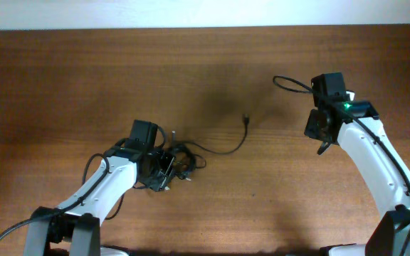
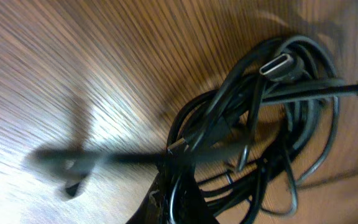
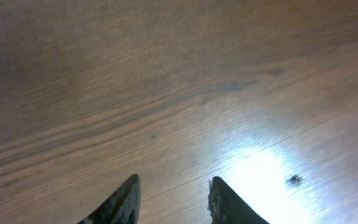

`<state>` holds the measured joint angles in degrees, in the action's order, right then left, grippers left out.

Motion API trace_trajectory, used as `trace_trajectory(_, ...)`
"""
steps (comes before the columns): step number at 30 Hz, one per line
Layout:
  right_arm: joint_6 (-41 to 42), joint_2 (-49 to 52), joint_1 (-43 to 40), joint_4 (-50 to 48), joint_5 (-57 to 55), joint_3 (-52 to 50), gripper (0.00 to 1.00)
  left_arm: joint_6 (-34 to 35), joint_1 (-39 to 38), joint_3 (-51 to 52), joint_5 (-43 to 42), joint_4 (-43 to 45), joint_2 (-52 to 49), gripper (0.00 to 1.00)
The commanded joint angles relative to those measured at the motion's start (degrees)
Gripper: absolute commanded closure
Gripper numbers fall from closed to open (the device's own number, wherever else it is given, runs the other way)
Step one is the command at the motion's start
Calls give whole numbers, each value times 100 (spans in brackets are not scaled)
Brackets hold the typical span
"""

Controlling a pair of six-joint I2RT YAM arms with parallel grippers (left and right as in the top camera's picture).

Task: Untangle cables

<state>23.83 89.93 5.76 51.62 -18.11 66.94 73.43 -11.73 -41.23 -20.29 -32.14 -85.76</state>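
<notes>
Wooden table (image 1: 205, 64) is lying under everything. Left arm (image 1: 109, 181) is reaching in from the lower left of the cables (image 1: 185, 158). Right arm (image 1: 372, 160) is standing well to their right.

The cables are sitting bunched in a dark knot, with one loose strand curling out to the knot's upper right.

Left gripper (image 1: 164, 173) is sitting at the knot's lower-left edge, jaws pressed together and pinching strands of the bunch. In the wrist view, loops are fanning out from its tips.

Right gripper (image 3: 173, 186) is hanging well right of the knot, fingers standing apart, gripping nothing, bare wood beneath.

A small plug (image 1: 247, 119) is ending the loose strand. A silver-tipped plug (image 2: 277, 64) is resting on the knot.
</notes>
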Motion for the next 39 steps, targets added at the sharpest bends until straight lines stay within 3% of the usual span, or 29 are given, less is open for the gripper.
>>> trace_trajectory(1,44,-109,-17,179,741,127,51,-109,22,-17,918,-55,28,100)
trace_trajectory(2,44,-111,-15,264,1054,144,51,-212,22,-17,920,-74,28,100)
trace_trajectory(3,42,-157,-15,415,1587,271,45,-756,22,-17,916,-74,28,100)
trace_trajectory(5,-39,-415,-15,730,2024,638,44,-1864,22,-17,839,46,28,100)
trace_trajectory(7,-1010,-887,-15,916,3314,872,41,-3589,22,-17,745,640,28,100)
trace_trajectory(9,-1464,-1082,-15,1233,3832,872,30,-4409,22,-17,741,1294,28,100)
trace_trajectory(12,-1810,-1082,-2,1425,4743,861,30,-5858,22,-17,-951,2387,111,100)
trace_trajectory(15,-1808,-1064,297,1416,5115,859,30,-5877,22,-17,-1954,2896,437,100)
trace_trajectory(17,-1810,-1023,839,1353,5104,850,30,-5877,22,-17,-2087,3014,765,100)
trace_trajectory(20,-1738,-846,1690,643,5090,754,44,-5687,24,-17,-2085,2994,1169,100)
trace_trajectory(22,-1744,-715,2065,568,5086,754,46,-4809,28,-17,-1631,2990,1202,100)
trace_trajectory(23,-1742,-603,2337,341,4734,748,46,-3759,28,-17,-1379,3021,1202,100)
trace_trajectory(26,-1740,-345,2677,-125,4395,719,46,-2603,28,-17,-1635,3021,1202,100)
trace_trajectory(28,-1364,-90,2682,-466,3871,686,47,-2284,28,-17,-2111,3047,1202,100)
trace_trajectory(33,-1237,-79,2684,-881,3609,697,53,-2205,28,-17,-2601,2970,1202,100)
trace_trajectory(36,-981,-866,2680,-859,3713,835,53,-2433,26,-17,-2492,2964,1202,100)
trace_trajectory(39,-964,-1211,2686,-1032,4321,835,53,-3405,26,-17,-2542,2953,1202,100)
